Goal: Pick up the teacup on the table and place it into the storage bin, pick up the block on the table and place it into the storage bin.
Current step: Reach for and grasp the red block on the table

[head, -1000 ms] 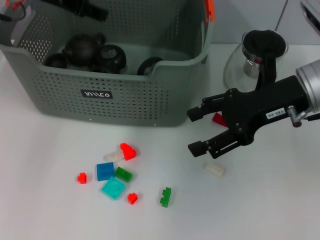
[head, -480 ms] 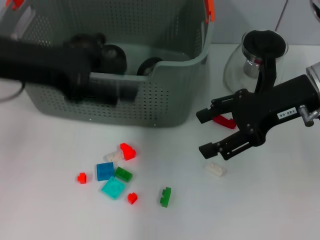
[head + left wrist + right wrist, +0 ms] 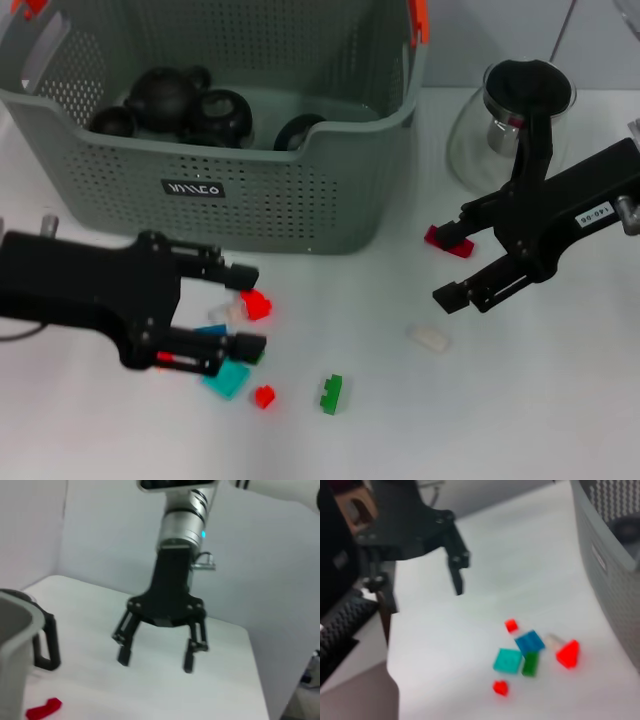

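The left gripper (image 3: 245, 311) is being held wide open and empty over the cluster of small blocks on the white table (image 3: 340, 440), its two fingers spanning a red block (image 3: 256, 304), a pale block (image 3: 230, 312) and a blue block (image 3: 210, 330). A small red block (image 3: 264, 397) and a green block (image 3: 331, 393) are lying just beyond it. The right gripper (image 3: 463, 257) is likewise being held open with nothing in it, above a red piece (image 3: 445, 241) and near a clear block (image 3: 429, 339). Behind it, a glass pitcher (image 3: 510, 120) is standing. The storage bin (image 3: 250, 190) is sitting at the back, with dark round teacups (image 3: 190, 105) inside it
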### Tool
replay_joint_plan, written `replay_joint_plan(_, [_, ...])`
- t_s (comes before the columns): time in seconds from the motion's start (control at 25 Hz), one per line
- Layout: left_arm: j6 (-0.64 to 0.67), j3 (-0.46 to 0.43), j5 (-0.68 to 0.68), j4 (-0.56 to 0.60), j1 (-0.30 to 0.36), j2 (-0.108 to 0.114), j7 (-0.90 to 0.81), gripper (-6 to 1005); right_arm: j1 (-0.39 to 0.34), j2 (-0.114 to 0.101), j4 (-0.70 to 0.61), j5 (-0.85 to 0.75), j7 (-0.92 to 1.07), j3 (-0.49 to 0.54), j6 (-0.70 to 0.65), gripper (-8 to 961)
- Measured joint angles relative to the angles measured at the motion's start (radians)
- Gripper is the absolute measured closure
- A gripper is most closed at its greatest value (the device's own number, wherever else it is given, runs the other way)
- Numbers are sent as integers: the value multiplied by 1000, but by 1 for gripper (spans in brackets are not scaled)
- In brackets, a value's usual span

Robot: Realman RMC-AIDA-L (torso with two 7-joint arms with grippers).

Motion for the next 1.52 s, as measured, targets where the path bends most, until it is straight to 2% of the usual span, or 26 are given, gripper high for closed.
replay_joint_plan(0.16, [5, 6, 5, 164, 2, 28, 111, 293, 44, 15, -17, -111, 58, -4, 19, 12])
replay_joint_plan(0.36, [1, 7, 8, 306, -7, 53, 226, 293, 100, 42, -16, -239, 111, -25, 85, 13])
replay_joint_plan(0.6, [-13, 3, 12, 380, -8, 62, 298, 293, 128, 79, -9, -332, 178, -113, 199, 13])
replay_joint_plan(0.76, [-38, 7, 26, 400, -10, 63, 314, 293, 143, 94, -6, -389, 230, -149, 258, 12])
replay_joint_plan(1.0, [-61, 3, 48, 445, -33, 69, 325, 293, 149, 98, 17, -427, 312, -172, 335, 12])
replay_joint_plan(1.16, [-74, 4, 49, 471, -46, 76, 325, 293, 164, 103, 90, -475, 355, -181, 415, 12])
replay_joint_plan(1.52, [-88, 1, 50, 477, -55, 77, 326, 292, 170, 106, 190, -486, 399, -185, 545, 13])
